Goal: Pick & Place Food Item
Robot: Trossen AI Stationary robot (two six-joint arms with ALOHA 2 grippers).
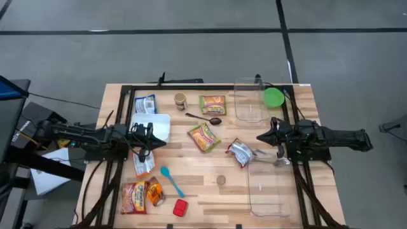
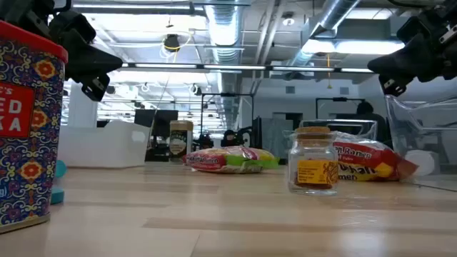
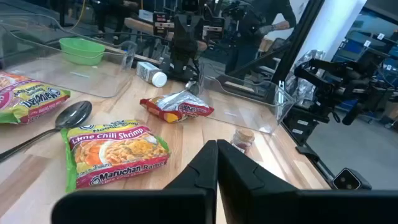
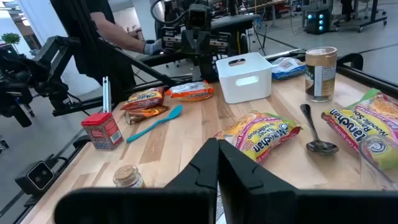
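Observation:
A Lime Chili Shrimp ramen packet (image 1: pixel 203 137) lies flat mid-table; it also shows in the left wrist view (image 3: pixel 115 152). A crumpled red and silver snack bag (image 1: pixel 240 152) lies to its right, next to a clear container. A green ramen packet (image 1: pixel 213 104) lies farther back. My left gripper (image 1: pixel 162 143) is shut and empty, held above the table left of the ramen packet, its fingertips (image 3: pixel 217 146) closed together. My right gripper (image 1: pixel 261 137) is shut and empty, held above the table just right of the snack bag, fingertips (image 4: pixel 217 146) together.
A white bin (image 1: pixel 156 127), a jar (image 1: pixel 180 100), a spoon (image 1: pixel 205 119), a green bowl (image 1: pixel 274 97) and two clear containers (image 1: pixel 249 102) (image 1: pixel 272 187) stand around. Near the front lie a teal spatula (image 1: pixel 170 180), a red tin (image 1: pixel 180 207), a small spice jar (image 1: pixel 220 180) and packets (image 1: pixel 133 196).

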